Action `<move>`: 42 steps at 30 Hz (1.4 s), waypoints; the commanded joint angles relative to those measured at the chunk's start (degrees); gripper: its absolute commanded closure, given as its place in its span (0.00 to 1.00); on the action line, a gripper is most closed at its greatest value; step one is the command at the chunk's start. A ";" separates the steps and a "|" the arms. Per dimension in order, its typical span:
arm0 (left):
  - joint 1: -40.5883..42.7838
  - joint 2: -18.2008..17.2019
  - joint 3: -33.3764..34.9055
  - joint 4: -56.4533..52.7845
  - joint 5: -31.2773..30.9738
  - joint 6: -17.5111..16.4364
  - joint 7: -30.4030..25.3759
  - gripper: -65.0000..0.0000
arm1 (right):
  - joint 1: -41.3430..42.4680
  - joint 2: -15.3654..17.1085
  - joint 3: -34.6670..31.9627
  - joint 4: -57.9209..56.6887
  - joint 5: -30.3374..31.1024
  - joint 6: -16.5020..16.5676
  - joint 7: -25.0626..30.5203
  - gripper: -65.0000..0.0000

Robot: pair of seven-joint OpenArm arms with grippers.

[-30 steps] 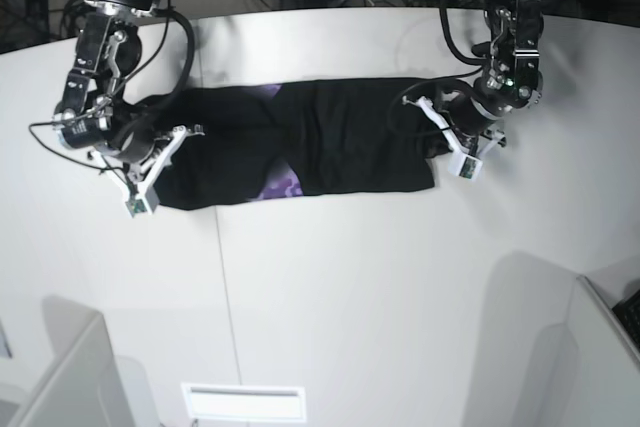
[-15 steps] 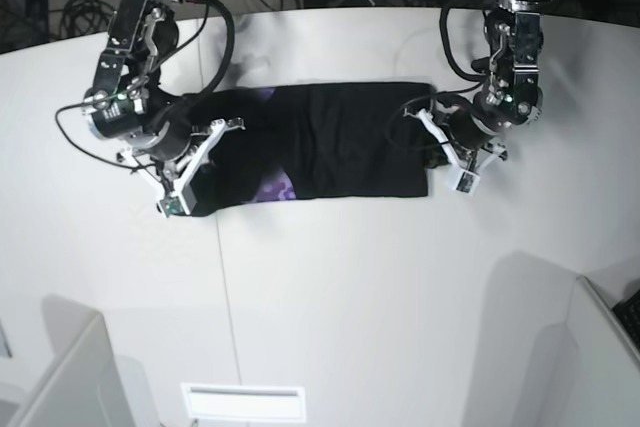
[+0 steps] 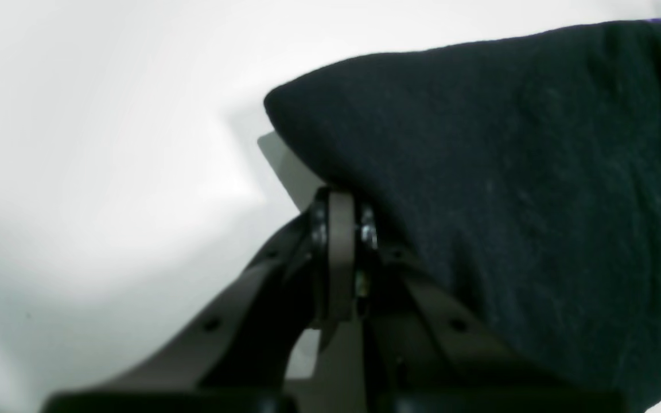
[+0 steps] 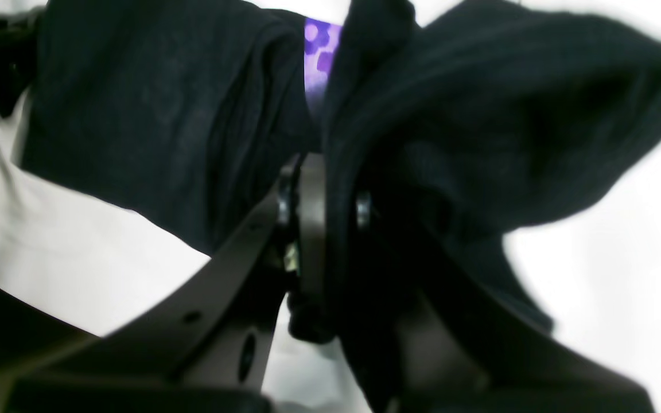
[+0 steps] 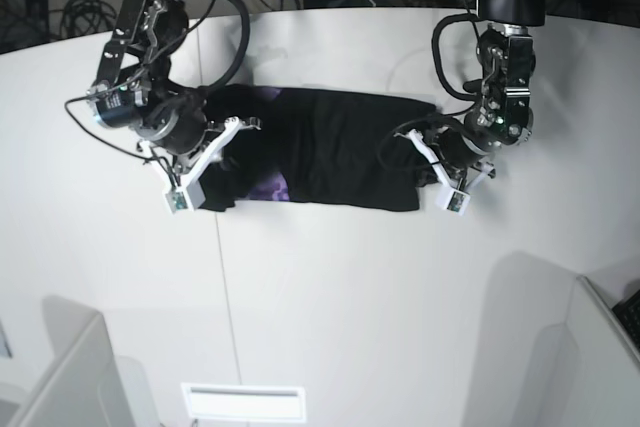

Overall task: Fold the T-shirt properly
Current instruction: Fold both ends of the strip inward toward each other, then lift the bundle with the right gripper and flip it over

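Black cloth T-shirt [image 5: 345,147] lay half folded, its side pinched in the black right gripper [image 4: 330,241], the black left gripper [image 3: 342,229] closed beside it.

You can read no text, label, brand, number or sign in any of these views.
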 commanded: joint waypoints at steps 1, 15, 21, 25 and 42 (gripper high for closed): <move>-0.28 -0.30 0.05 0.60 0.56 -0.02 1.81 1.00 | 0.72 -0.29 -0.03 1.25 3.87 -1.00 1.32 1.00; 2.54 -0.03 0.14 3.50 0.21 -0.02 1.90 1.00 | 0.99 -0.29 -0.30 1.61 20.23 -10.67 1.32 1.00; 2.27 1.64 0.14 3.76 0.65 -0.02 1.90 1.00 | 0.02 -0.38 -6.71 1.61 20.23 -10.67 3.87 1.00; 2.45 2.08 0.31 3.76 0.65 -0.02 1.90 1.00 | -1.21 -0.29 -11.46 1.25 20.14 -14.45 8.00 1.00; 3.85 1.81 3.39 3.94 0.12 -0.02 1.90 1.00 | -2.35 -0.03 -21.31 -3.76 20.05 -19.64 19.34 1.00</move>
